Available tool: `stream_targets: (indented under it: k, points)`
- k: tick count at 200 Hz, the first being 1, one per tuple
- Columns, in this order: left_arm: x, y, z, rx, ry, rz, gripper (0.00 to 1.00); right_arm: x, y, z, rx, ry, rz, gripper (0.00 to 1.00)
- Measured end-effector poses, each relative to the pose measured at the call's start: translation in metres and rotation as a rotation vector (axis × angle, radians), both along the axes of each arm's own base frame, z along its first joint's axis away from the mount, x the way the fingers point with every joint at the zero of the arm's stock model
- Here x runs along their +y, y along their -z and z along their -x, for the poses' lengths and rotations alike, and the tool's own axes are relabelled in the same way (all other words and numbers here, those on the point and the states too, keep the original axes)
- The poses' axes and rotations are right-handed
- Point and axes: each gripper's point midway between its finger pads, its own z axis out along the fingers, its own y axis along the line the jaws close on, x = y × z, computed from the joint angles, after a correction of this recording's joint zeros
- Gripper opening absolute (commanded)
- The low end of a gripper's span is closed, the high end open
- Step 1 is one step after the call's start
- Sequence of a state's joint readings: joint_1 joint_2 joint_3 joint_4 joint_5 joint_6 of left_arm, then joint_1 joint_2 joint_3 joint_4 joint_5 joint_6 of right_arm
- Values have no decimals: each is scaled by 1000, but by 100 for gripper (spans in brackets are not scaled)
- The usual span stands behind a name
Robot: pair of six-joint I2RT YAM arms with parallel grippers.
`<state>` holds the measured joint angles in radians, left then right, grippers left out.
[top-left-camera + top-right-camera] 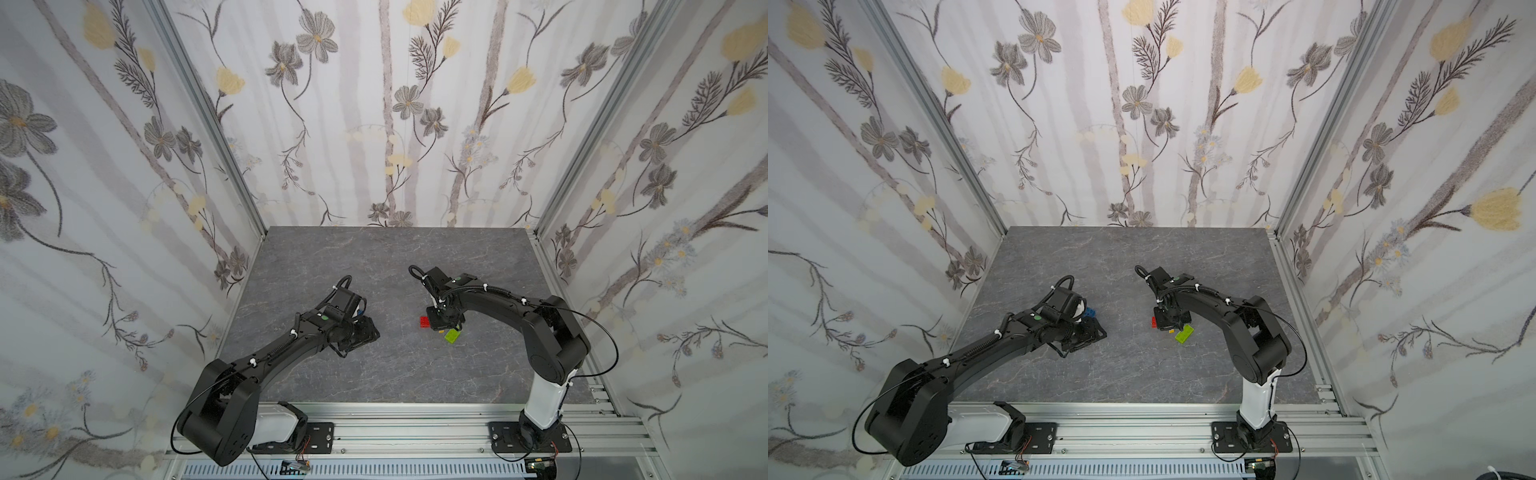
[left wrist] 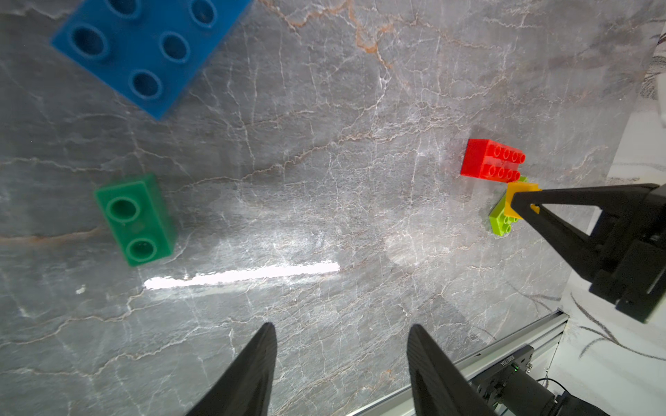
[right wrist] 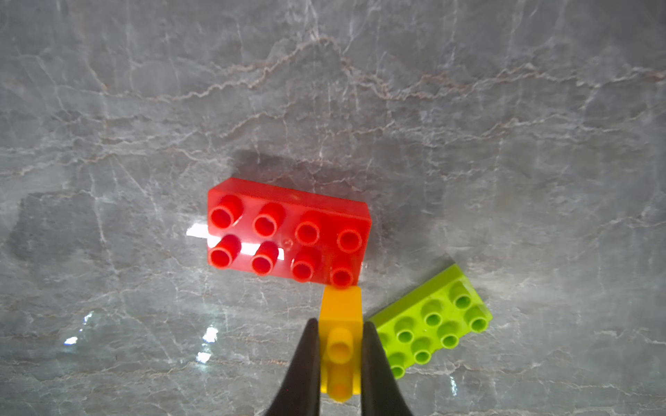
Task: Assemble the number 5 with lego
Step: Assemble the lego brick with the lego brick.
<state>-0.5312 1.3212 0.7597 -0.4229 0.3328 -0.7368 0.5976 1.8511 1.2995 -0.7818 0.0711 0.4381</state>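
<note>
The lego lies as loose bricks, and the number 5 is out of view. My right gripper (image 3: 340, 324) is shut on a short yellow brick (image 3: 340, 309), held beside the near corner of the red brick (image 3: 288, 230) and next to the tilted lime brick (image 3: 432, 320). Both top views show the red brick (image 1: 424, 322) and the lime brick (image 1: 1184, 333) under that gripper. My left gripper (image 2: 340, 326) stands open over bare table with nothing between its fingers. A dark-green brick (image 2: 137, 219) and a blue brick (image 2: 151, 47) lie beyond it; the blue brick (image 1: 1090, 311) peeks out beside the left wrist.
A grey marbled tabletop (image 1: 374, 257) is boxed in by flowered walls at the back and both sides. An aluminium rail (image 1: 415, 432) with both arm bases runs along the front edge. The two arms are a short way apart near the table's middle.
</note>
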Motion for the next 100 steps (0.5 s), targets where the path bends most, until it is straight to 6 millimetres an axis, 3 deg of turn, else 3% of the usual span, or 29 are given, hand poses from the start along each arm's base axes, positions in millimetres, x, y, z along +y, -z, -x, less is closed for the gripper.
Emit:
stream_targets:
  k: [54, 100]
  points:
    - [-2, -2, -3, -6, 3, 2, 59, 6, -23, -15, -64, 29, -47, 14]
    - [-2, -2, -3, -6, 8, -1, 59, 6, -18, -26, -63, 45, -43, 14]
